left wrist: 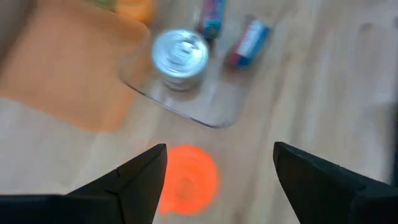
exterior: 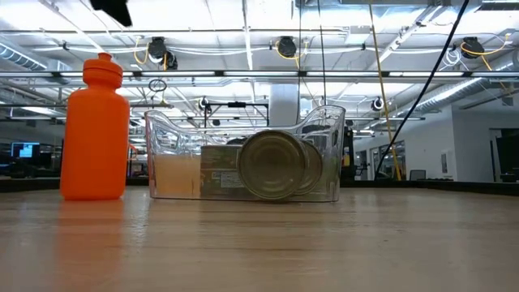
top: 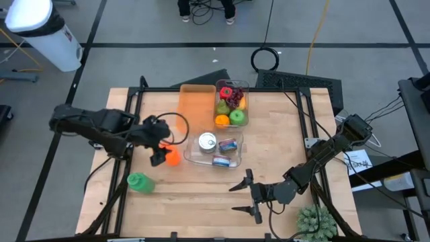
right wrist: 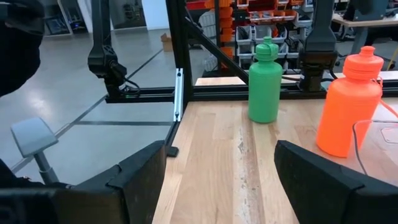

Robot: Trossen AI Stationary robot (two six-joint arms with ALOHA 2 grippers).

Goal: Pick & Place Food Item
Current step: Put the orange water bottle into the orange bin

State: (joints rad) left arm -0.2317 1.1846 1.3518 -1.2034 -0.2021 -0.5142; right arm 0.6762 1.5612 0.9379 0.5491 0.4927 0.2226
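My left gripper [top: 162, 145] [left wrist: 221, 163] hovers open above the upright orange bottle [top: 173, 158] [left wrist: 186, 179], whose cap shows below, near one finger. A clear bin [top: 201, 158] holds an upright silver can [top: 207, 141] [left wrist: 180, 53] and two labelled cans [top: 226, 152] lying on their sides. In the low view the orange bottle [exterior: 96, 130] stands beside that bin [exterior: 324, 154]. A second clear bin [top: 243, 86] holds fruit. My right gripper [top: 240, 197] [right wrist: 221, 158] waits open, level, near the table's near edge.
An orange tray [top: 197, 107] lies left of the fruit bin. A green bottle [top: 139, 182] [right wrist: 265, 81] stands near the table's near-left corner. A spiky green plant [top: 316, 223] sits at the near-right corner. Bare wood lies between the can bin and my right gripper.
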